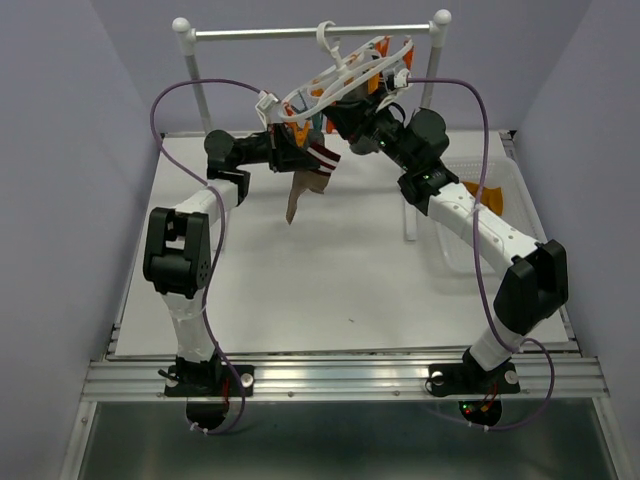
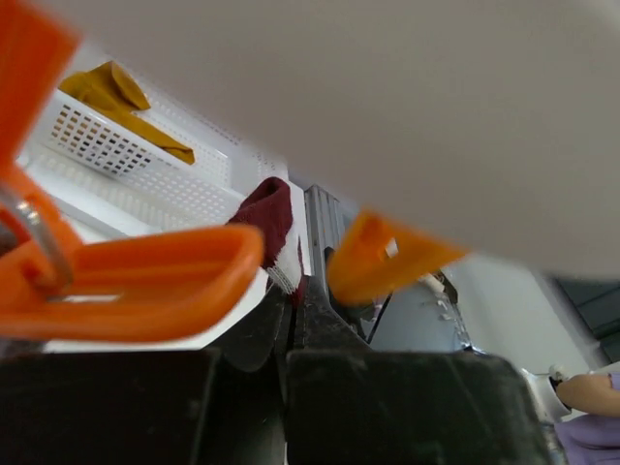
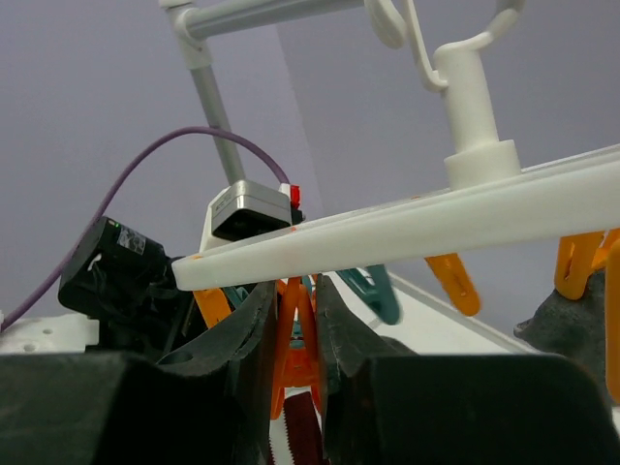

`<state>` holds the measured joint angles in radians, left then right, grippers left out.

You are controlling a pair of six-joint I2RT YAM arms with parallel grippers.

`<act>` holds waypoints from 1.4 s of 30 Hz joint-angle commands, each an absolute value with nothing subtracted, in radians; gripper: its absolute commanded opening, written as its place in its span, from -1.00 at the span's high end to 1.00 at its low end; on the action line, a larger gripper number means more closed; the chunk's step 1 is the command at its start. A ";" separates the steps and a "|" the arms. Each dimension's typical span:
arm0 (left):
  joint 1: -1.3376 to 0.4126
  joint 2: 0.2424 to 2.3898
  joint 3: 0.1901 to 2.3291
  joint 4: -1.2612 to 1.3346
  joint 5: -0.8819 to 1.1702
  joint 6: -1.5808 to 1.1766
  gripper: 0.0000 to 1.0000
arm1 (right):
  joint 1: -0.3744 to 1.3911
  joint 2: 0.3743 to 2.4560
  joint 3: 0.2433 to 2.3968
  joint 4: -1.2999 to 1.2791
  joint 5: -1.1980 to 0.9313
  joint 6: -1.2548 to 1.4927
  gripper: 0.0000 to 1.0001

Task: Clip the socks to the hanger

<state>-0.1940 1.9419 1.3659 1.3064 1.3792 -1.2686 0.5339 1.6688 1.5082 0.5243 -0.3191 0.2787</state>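
Note:
The white hanger (image 1: 345,72) hangs tilted from the metal crossbar, and its frame (image 3: 436,218) crosses the right wrist view. My left gripper (image 1: 298,150) (image 2: 295,291) is shut on the maroon-and-white cuff of a striped sock (image 2: 276,218), whose brown body (image 1: 303,192) dangles below the hanger's left end. My right gripper (image 1: 345,118) (image 3: 295,291) is shut on an orange clip (image 3: 295,334) under the frame, squeezing its handles. The striped cuff (image 3: 300,436) sits just below that clip. Whether the clip's mouth touches the cuff is hidden.
A white two-post rack (image 1: 310,33) carries the hanger. Right of the arms is a white perforated basket (image 1: 500,175) (image 2: 107,145) holding a mustard sock (image 1: 490,195) (image 2: 121,97). More orange clips (image 2: 145,281) and a teal clip (image 3: 373,291) hang nearby. A dark grey fabric shape (image 3: 567,325) hangs at right.

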 commanded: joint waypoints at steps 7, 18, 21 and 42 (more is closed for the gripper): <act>-0.196 1.809 1.302 2.079 1.371 -1.287 1.00 | 0.537 1.667 1.525 0.563 -0.413 0.327 0.99; -0.178 1.637 1.169 2.057 1.355 -1.197 1.00 | 0.528 1.689 1.546 0.558 -0.394 0.330 0.99; -0.167 1.573 1.149 1.652 1.295 -1.005 1.00 | 0.528 1.687 1.542 0.554 -0.379 0.319 0.99; -0.276 1.210 0.829 0.926 0.926 -0.245 1.00 | 0.528 1.655 1.519 0.555 -0.457 0.318 0.99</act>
<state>-0.2695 1.2034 0.8898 0.7174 0.9161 -0.1761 0.5293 1.6962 1.5101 0.5316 -0.3698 0.3180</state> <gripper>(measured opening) 0.052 0.229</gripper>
